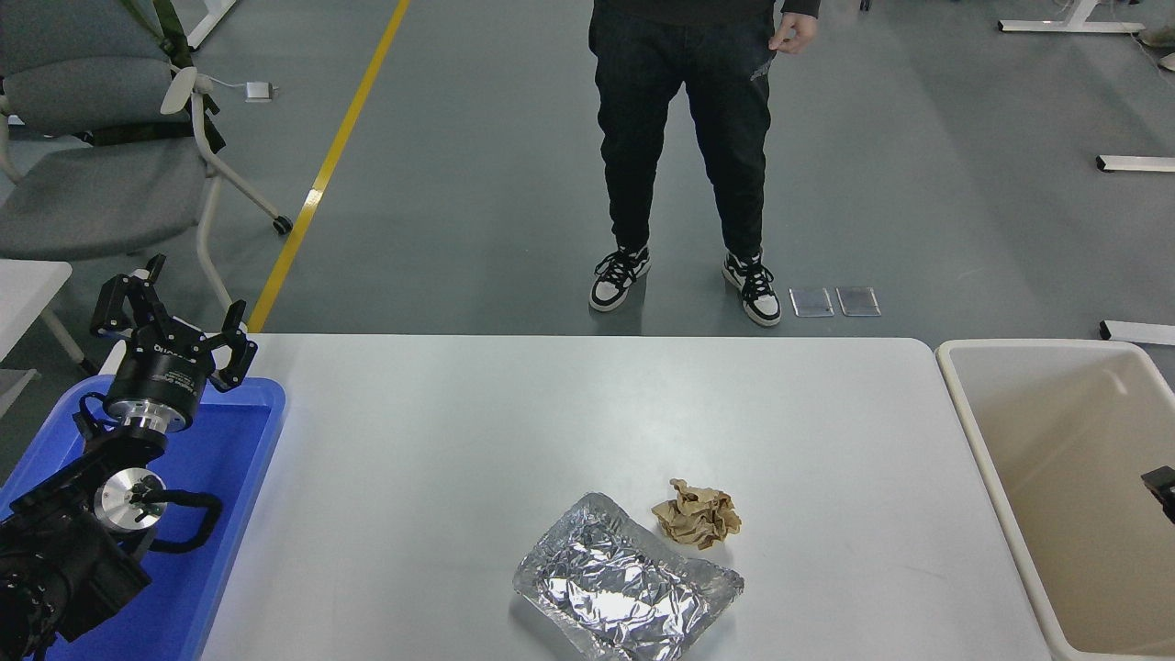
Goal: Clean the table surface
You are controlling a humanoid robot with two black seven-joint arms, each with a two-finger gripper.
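The table surface [477,441] carries two leftovers near its near edge: a crumpled foil tray [627,592] and, touching its far-right corner, a wad of brown paper [698,514]. Taking the foil tray as the landmark, the beige tub [1010,514] stands well to its right, off the table's right end, and the blue tray [220,523] stands well to its left.

The likely trouble is judged from how these things lie. The foil is thin and already creased, so a pinch on its rim could fold it, or a sideways approach could shove it off the near edge. Because the paper wad touches the tray, a grasp aimed at one may nudge or drag the other. A person [684,138] stands beyond the table's far side, well beyond the foil tray, within reach of a wide swing.

The right gripper [1158,485] shows only as a dark sliver at the picture's right edge, over the beige tub and far right of the foil tray; whether it is released or clenched cannot be told. The left gripper [174,326] is parked over the blue tray's far end, far left of the foil tray, its fingers spread and holding nothing.
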